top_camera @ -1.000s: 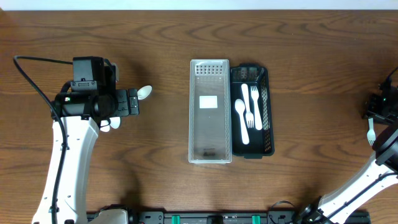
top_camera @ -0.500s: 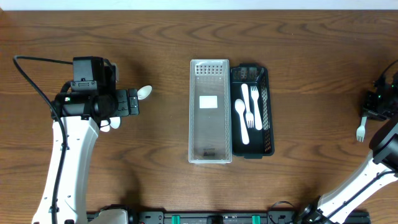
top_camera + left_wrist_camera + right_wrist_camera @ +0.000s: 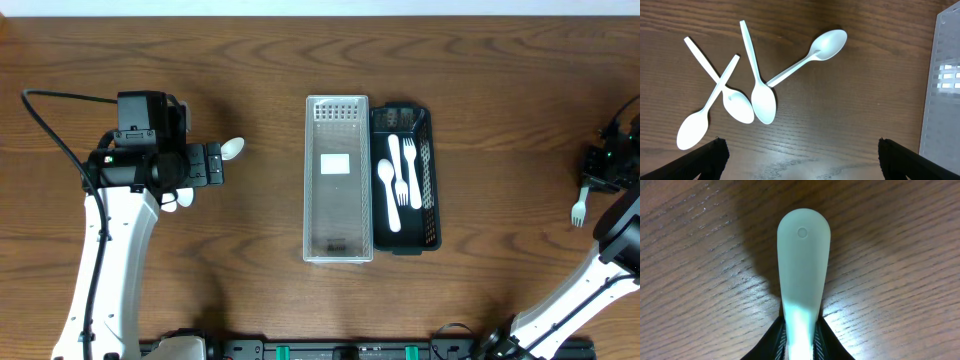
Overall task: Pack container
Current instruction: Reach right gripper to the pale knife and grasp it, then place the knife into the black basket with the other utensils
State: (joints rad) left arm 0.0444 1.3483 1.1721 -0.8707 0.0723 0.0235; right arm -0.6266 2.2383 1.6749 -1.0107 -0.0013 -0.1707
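Right gripper (image 3: 802, 339) pinches a white plastic fork (image 3: 579, 208) by its handle, well right of the black cutlery basket (image 3: 432, 190). Left gripper (image 3: 800, 156) gapes wide above four white spoons (image 3: 762, 102), well left of that basket.

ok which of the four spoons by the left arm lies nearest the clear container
The lone spoon whose bowl points up-right toward the clear container; the other three spoons have their bowls clustered lower left.

I logged the table (image 3: 500, 80) as brown with dark wood grain; spoons (image 3: 762, 100) and fork (image 3: 803, 270) white; basket (image 3: 431, 195) black, perforated; container (image 3: 338, 212) clear, label (image 3: 335, 164) white.
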